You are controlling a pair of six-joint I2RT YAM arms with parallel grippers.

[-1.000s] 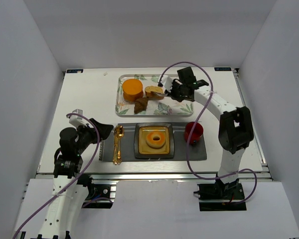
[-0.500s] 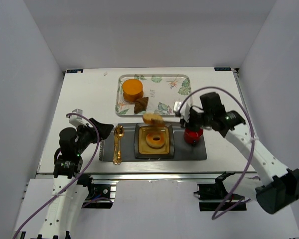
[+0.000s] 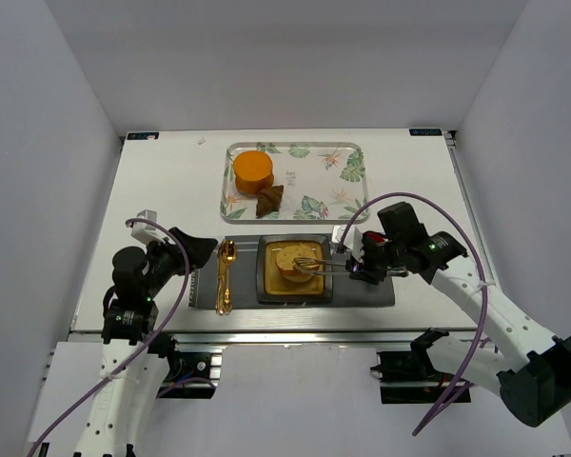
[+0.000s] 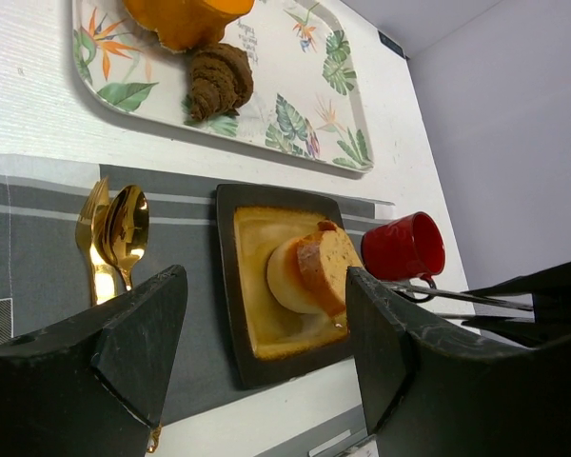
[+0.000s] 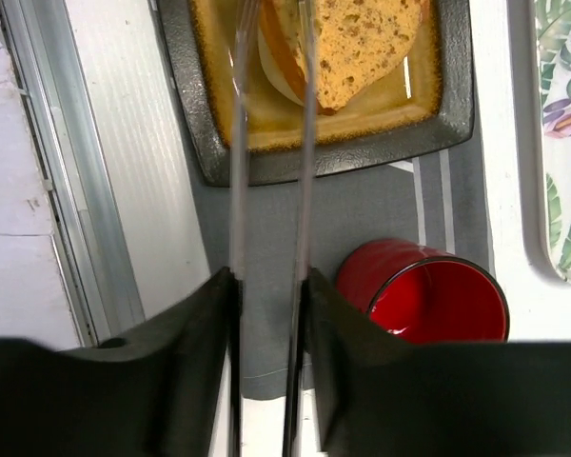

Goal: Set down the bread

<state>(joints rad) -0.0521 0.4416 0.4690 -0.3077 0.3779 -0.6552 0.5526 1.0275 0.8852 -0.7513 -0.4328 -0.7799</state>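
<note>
The bread (image 3: 287,255), a tan speckled slice with a brown crust, rests tilted against the ring doughnut (image 4: 284,274) on the dark square plate (image 3: 265,288). My right gripper (image 3: 354,268) is shut on a pair of metal tongs (image 3: 319,265). In the right wrist view the tongs (image 5: 238,143) reach over the plate (image 5: 343,152) with their arms spread, and one arm crosses the left edge of the bread (image 5: 362,43). My left gripper (image 3: 205,249) hangs open over the mat's left end, holding nothing, with the bread (image 4: 328,267) ahead of it.
A red cup (image 3: 371,249) stands just right of the plate, under the right wrist. A gold spoon and fork (image 3: 226,271) lie on the grey mat (image 3: 371,291) left of the plate. The floral tray (image 3: 333,176) behind holds an orange block (image 3: 253,169) and a dark brown chunk (image 3: 269,198).
The right arm carried the bread in the tongs from the tray to the plate. The tongs have spread apart and the bread now lies on the doughnut. The left arm has not moved.
</note>
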